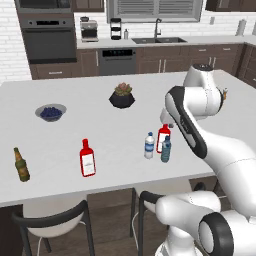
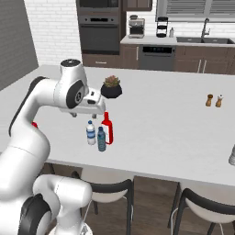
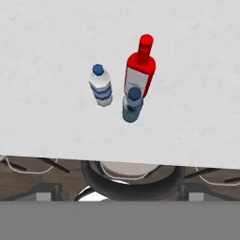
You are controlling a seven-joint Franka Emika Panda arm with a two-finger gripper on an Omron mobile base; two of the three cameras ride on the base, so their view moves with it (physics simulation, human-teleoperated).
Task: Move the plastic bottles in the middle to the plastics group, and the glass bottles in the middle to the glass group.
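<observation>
Three bottles stand close together in the middle, near the table's front edge. The plastic bottles are a clear one with a blue label (image 1: 149,146) (image 3: 101,88) and a blue-teal one (image 1: 166,149) (image 3: 132,105). Just behind the teal one is the red glass bottle (image 1: 163,137) (image 3: 139,70) with a white label. My gripper (image 2: 84,114) (image 3: 119,192) hovers open above them, holding nothing, looking down on their caps. The glass group stands at the left: a red bottle (image 1: 87,158) and an olive-brown bottle (image 1: 21,164). A pale cut-off thing (image 2: 232,156) at the table's right end may be the plastics group; I cannot tell.
A potted plant in a black bowl (image 1: 122,96) and a grey bowl of blueberries (image 1: 50,112) sit further back on the white table (image 1: 115,130). Salt and pepper shakers (image 2: 214,100) stand at the far right. Chairs (image 1: 50,220) are tucked under the front edge.
</observation>
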